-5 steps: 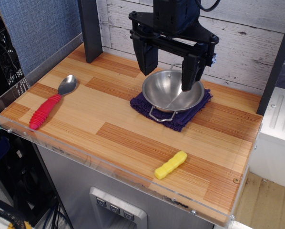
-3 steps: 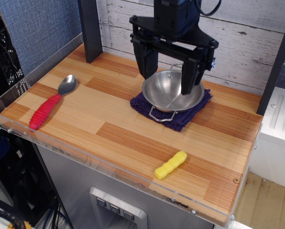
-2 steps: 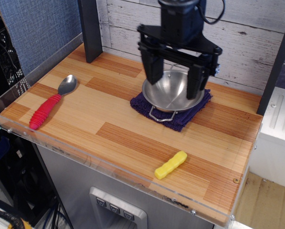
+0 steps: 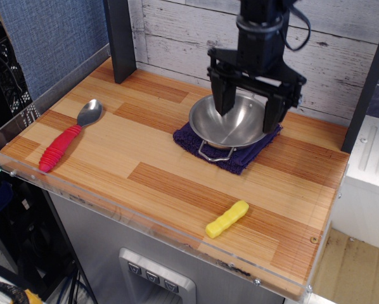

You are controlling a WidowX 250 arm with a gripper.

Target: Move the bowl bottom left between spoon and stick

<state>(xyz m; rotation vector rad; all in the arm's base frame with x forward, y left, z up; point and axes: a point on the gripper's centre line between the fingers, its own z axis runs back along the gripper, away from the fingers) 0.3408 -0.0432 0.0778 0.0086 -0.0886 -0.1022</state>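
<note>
The shiny steel bowl [image 4: 224,126] sits on a purple cloth [image 4: 240,155] at the back middle of the wooden table, one wire handle [image 4: 215,152] pointing to the front. My gripper [image 4: 248,107] is open and empty over the bowl's right half: the left finger hangs over the bowl's inside, the right finger at its right rim. The red-handled spoon [image 4: 66,138] lies at the left edge. The yellow stick [image 4: 227,219] lies near the front edge, right of centre.
A dark post [image 4: 120,39] stands at the back left and another [image 4: 367,82] at the far right. A clear acrylic lip [image 4: 113,204] runs along the table's front and left edges. A white plank wall is close behind the bowl.
My gripper has moved right over the bowl and its fingers now stand closer together. The bowl, spoon and stick have not moved.
</note>
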